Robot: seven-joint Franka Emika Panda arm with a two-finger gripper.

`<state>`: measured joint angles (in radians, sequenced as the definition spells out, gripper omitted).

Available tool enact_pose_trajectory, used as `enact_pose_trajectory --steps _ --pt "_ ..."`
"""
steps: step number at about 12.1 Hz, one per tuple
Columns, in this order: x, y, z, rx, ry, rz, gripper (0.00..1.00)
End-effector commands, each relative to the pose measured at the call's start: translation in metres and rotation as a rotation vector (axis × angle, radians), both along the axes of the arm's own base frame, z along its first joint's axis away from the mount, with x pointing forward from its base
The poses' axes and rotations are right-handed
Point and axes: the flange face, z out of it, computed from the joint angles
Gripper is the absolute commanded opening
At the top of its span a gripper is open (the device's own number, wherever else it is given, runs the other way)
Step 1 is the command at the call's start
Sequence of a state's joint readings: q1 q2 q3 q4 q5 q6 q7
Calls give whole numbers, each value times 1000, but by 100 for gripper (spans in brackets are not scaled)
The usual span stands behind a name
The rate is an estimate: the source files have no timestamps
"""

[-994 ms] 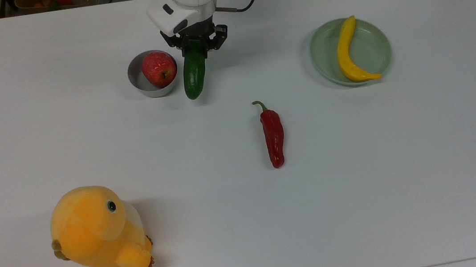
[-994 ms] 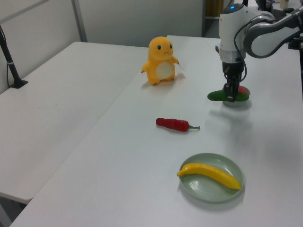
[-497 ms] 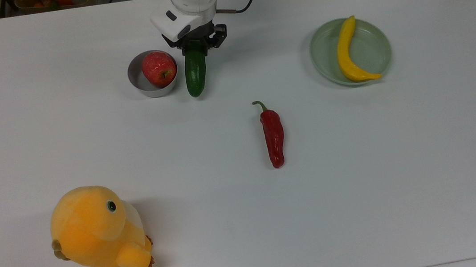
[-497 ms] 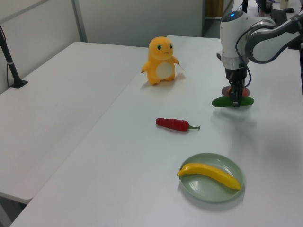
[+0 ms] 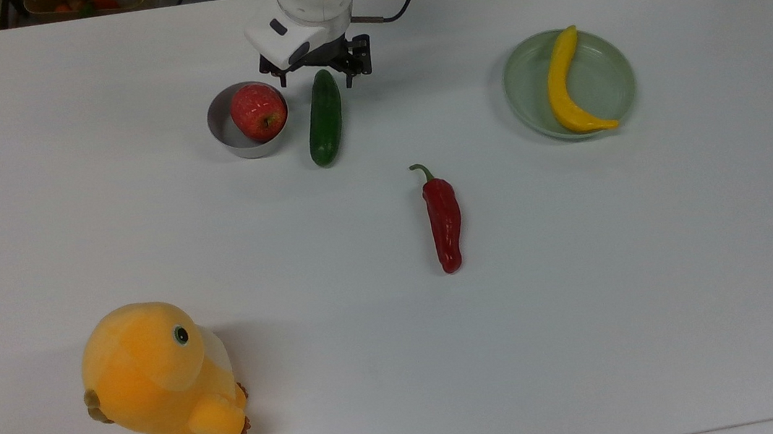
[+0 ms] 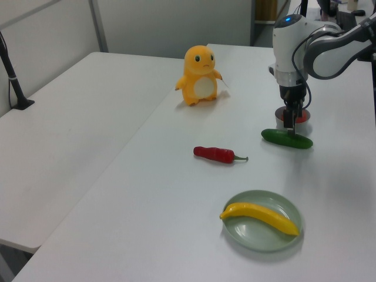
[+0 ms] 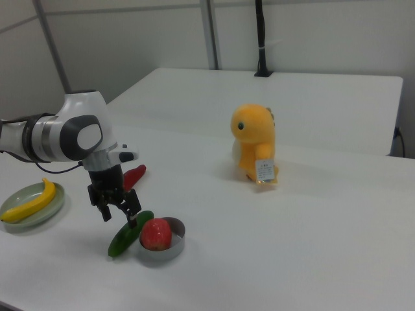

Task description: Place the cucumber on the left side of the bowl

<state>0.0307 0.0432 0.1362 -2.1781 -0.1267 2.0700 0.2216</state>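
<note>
White table [image 5: 586, 311], cucumber [image 5: 324, 117] beneath parted fingers [image 5: 347, 74].

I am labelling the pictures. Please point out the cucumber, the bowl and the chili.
cucumber [image 5: 324, 117], top view, middle of its body
bowl [image 5: 220, 123], top view, inner wall beside the apple
chili [image 5: 444, 219], top view, middle of its red body

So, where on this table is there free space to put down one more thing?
The widest bare patch lies between the plush toy, the red pepper and the table's near edge in the top view. It is crowded around the bowl, where the cucumber lies under the open gripper.
</note>
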Motion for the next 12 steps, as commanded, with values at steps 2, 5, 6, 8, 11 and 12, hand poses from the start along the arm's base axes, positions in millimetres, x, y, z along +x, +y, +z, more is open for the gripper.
enact_pose_trajectory --steps 2,5,6,8,11,12 --pt "19 8 47 36 -90 -44 100" --pt "52 9 116 91 -241 -138 100" --pt "59 5 134 120 -276 -180 100" --pt "70 -17 154 142 -318 -228 100" --pt "73 -34 160 135 -322 -243 100" --pt "72 -34 158 132 -313 -211 100"
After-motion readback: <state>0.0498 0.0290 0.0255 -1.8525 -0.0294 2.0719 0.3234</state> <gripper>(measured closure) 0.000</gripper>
